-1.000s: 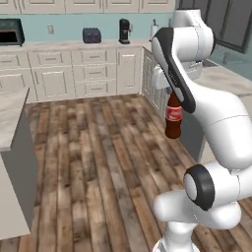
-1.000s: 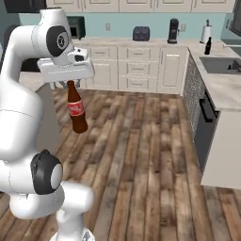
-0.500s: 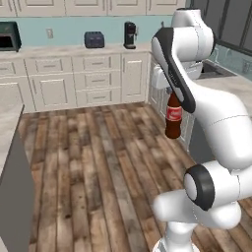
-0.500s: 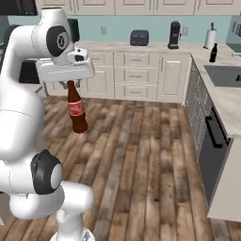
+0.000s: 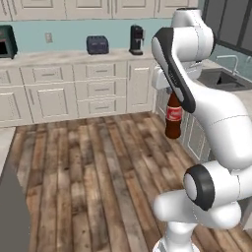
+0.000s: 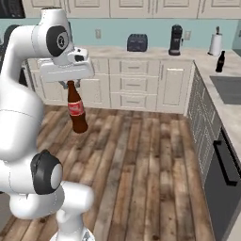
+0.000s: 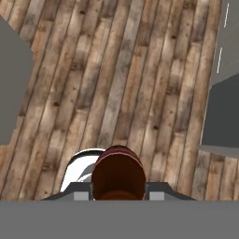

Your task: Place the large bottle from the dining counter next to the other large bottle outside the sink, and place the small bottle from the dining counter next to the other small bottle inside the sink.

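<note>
1. The large bottle [image 5: 173,115] hangs upright by its neck from the gripper [image 6: 71,84], high above the wooden floor [image 5: 98,167]; the jaws sit narrow and clamped on the neck. In the hand view the bottle [image 7: 118,175] is seen from above, between the two finger tips.

2. What has changed over the last second is the whole background — the base is driving forward, so the cabinets [image 5: 93,91], toaster [image 5: 97,44] and coffee machine [image 5: 136,39] come nearer in both base views, while arm and bottle keep the same pose against the robot's body. The grip looks steady.

3. For the task this means the carry leg is underway: the sink [image 5: 224,78] with its slim faucet now shows at the right edge of the left base view, and the counter corner [image 6: 221,89] comes nearer in the right base view.

4. A dark bottle [image 6: 220,61] stands on that counter beside the sink basin, near a paper towel roll [image 6: 215,44] — too small to tell which bottle it is, though it likely marks the drop-off spot.

5. In the way: nothing lies on the open floor, but the cabinet run and the dark dishwasher front [image 6: 223,181] lie between base and sink, so the arm will probably have to reach up over the counter edge.
</note>
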Robot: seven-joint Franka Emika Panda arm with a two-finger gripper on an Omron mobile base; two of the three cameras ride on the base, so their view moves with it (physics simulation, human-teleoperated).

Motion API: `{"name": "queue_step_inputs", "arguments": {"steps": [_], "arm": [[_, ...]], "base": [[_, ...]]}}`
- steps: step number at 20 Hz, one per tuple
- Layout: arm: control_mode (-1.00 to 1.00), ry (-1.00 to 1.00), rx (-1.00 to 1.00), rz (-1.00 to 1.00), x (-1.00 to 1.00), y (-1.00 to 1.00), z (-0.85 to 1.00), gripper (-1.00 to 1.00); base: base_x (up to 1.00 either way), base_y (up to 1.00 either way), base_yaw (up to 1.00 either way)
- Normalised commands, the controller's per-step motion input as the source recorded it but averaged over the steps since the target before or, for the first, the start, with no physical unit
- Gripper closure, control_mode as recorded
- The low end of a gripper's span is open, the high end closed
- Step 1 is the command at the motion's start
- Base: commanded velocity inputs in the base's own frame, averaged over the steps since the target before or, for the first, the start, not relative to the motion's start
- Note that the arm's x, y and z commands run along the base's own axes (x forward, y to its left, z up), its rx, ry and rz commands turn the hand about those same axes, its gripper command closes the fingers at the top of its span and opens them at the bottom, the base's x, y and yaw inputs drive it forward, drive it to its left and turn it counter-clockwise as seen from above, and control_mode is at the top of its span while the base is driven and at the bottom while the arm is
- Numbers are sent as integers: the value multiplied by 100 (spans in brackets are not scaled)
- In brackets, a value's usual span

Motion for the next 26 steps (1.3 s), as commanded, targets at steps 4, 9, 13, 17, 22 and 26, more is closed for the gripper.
{"name": "queue_step_inputs", "arguments": {"steps": [4,9,13,17,22,26], "arm": [[100,0,0,0,0,0,0,100],[100,0,0,0,0,0,0,100],[100,0,0,0,0,0,0,100],[100,0,0,0,0,0,0,100],[100,0,0,0,0,0,0,100],[100,0,0,0,0,0,0,100]], "base": [[100,0,0],[100,0,0],[100,0,0],[100,-3,-6],[100,-17,-17],[100,-18,-27]]}}
